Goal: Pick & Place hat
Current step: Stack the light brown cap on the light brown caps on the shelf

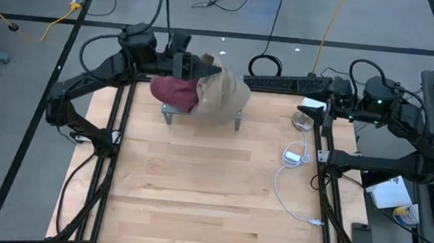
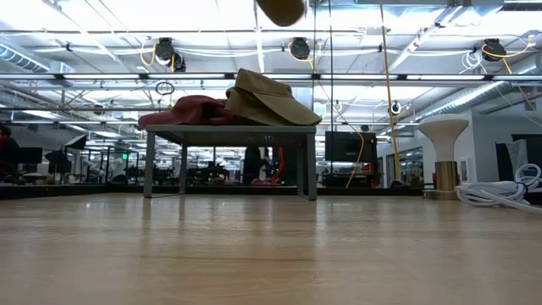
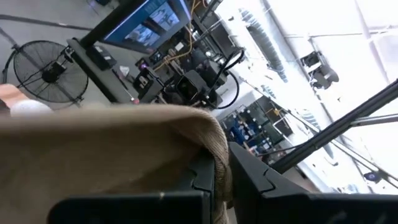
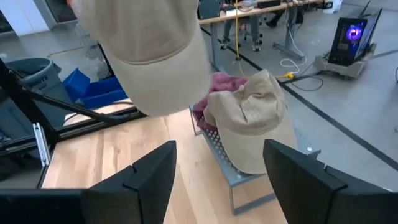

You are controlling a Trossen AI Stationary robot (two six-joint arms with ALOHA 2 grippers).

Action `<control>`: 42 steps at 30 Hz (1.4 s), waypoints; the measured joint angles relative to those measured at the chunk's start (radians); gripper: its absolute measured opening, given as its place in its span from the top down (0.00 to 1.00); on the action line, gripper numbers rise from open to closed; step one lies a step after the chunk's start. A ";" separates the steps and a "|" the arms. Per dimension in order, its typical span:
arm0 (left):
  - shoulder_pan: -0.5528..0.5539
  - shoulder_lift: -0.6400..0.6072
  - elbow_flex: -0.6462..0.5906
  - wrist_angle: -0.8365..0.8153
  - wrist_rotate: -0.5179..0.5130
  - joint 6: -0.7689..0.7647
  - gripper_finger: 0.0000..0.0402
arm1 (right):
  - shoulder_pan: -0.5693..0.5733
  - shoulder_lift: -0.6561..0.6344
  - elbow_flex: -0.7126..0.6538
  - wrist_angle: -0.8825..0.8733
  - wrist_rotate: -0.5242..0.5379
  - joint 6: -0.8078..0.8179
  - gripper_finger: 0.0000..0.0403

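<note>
A: Was there any writing to read, a label or a brand or a number?

B: None that I could make out. The tan hat (image 4: 252,121) and the red hat (image 1: 175,92) showed no logo or lettering.

A: What about the monitor (image 3: 147,23) in the left wrist view?

B: It was lit, with windows on it, but nothing on it was legible.

A: And the tabletop (image 1: 212,183)?

B: Plain wood, no marks or stickers that could be read.
</note>
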State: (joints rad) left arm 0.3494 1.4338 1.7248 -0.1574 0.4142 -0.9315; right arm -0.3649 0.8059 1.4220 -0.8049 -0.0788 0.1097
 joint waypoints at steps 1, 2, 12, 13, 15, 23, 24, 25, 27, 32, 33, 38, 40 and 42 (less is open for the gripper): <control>0.017 0.000 0.000 -0.002 0.024 0.002 0.94 | 0.000 0.000 0.000 -0.002 0.000 0.001 0.41; 0.035 0.000 0.000 -0.004 0.051 0.010 0.94 | 0.000 0.000 0.000 -0.003 0.000 0.001 0.41; 0.176 0.001 0.000 -0.057 0.247 0.308 0.94 | 0.000 -0.011 -0.099 0.036 0.000 -0.002 0.43; 0.186 0.001 0.000 -0.060 0.258 0.348 0.94 | 0.000 -0.011 -0.108 0.037 0.000 -0.002 0.43; 0.198 0.002 0.000 -0.059 0.277 0.426 0.94 | 0.000 -0.009 -0.126 0.037 0.000 -0.001 0.43; 0.205 0.001 0.000 -0.061 0.295 0.749 0.94 | 0.000 -0.009 -0.185 0.147 0.186 -0.024 0.44; 0.205 0.002 0.000 -0.068 0.295 0.775 0.94 | 0.000 -0.010 -0.186 0.150 0.212 0.005 0.44; 0.205 0.001 0.000 -0.080 0.295 0.804 0.94 | 0.000 -0.010 -0.186 0.150 0.236 0.027 0.44; 0.205 0.001 0.000 -0.108 0.294 0.873 0.94 | 0.000 -0.017 -0.186 0.132 0.276 0.031 0.44; 0.205 0.002 0.000 -0.162 0.213 1.055 0.94 | 0.000 -0.047 -0.224 0.151 0.341 -0.033 0.44; 0.205 0.002 0.000 -0.169 0.192 1.087 0.94 | 0.000 -0.061 -0.248 0.166 0.340 -0.051 0.44; 0.179 0.006 0.000 -0.167 0.103 1.206 0.94 | 0.000 -0.151 -0.414 0.284 0.339 -0.124 0.44; 0.165 0.007 0.000 -0.170 0.080 1.259 0.94 | 0.000 -0.192 -0.486 0.344 0.338 -0.128 0.44; 0.153 0.007 0.000 -0.164 0.053 1.303 0.94 | 0.000 -0.229 -0.553 0.393 0.337 -0.129 0.45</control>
State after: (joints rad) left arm 0.5020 1.4409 1.7245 -0.3217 0.4673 0.3718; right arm -0.3645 0.5773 0.8687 -0.4120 0.2584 -0.0188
